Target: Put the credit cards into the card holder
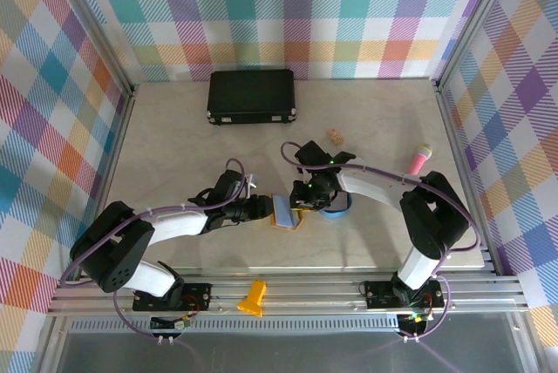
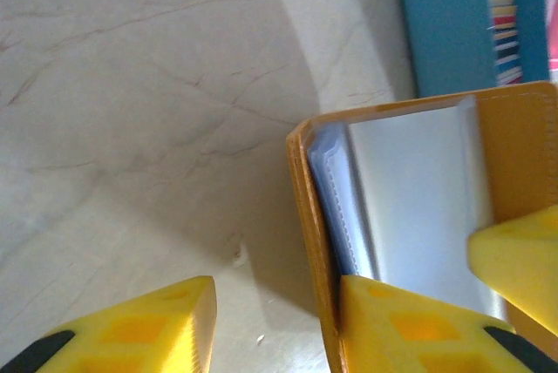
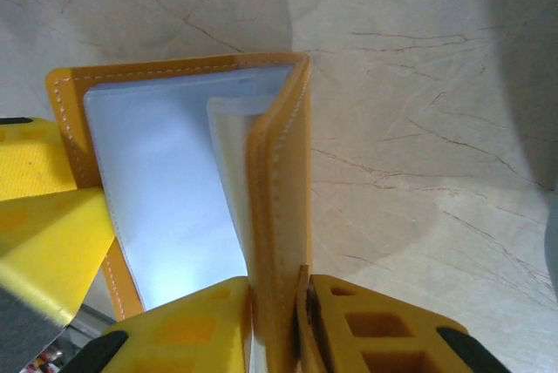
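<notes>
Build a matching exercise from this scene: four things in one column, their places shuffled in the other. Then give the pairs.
Things
1. black case
2. card holder
3. pink object
4. orange piece

Places
A. right side of the table
B. on the front rail
C. far edge, near the centre
D. middle, lying open

Pairs: 1-C, 2-D, 3-A, 4-B

We are looking at a pale marbled table (image 1: 174, 129) standing inside bright plaid walls (image 1: 288, 7), with metal rails (image 1: 305, 290) running along its near edge.
</notes>
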